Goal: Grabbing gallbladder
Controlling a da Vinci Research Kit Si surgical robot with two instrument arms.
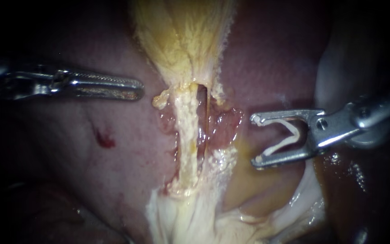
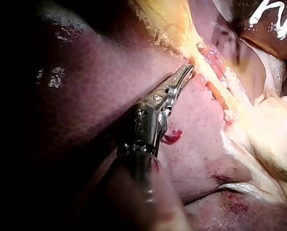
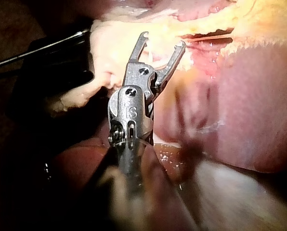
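The purple-pink liver (image 1: 113,190) fills the field. The gallbladder (image 1: 183,36), yellow and fibrous, hangs at upper centre and tapers to a ragged neck above a pale tube (image 1: 187,140). The right instrument (image 1: 255,140) has its jaws spread wide around a white clip (image 1: 290,135), near the tube. The left instrument (image 1: 138,89) has its jaws closed and empty, with bare liver between it and the neck.

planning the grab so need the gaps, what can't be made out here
Endoscope view: yellow tissue runs off the top edge.
Endoscope view: left instrument shaft lost in darkness at the edge.
Endoscope view: whether right instrument, carrying a clip, touches tissue; no depth cue.
Left wrist view: liver partly in shadow.
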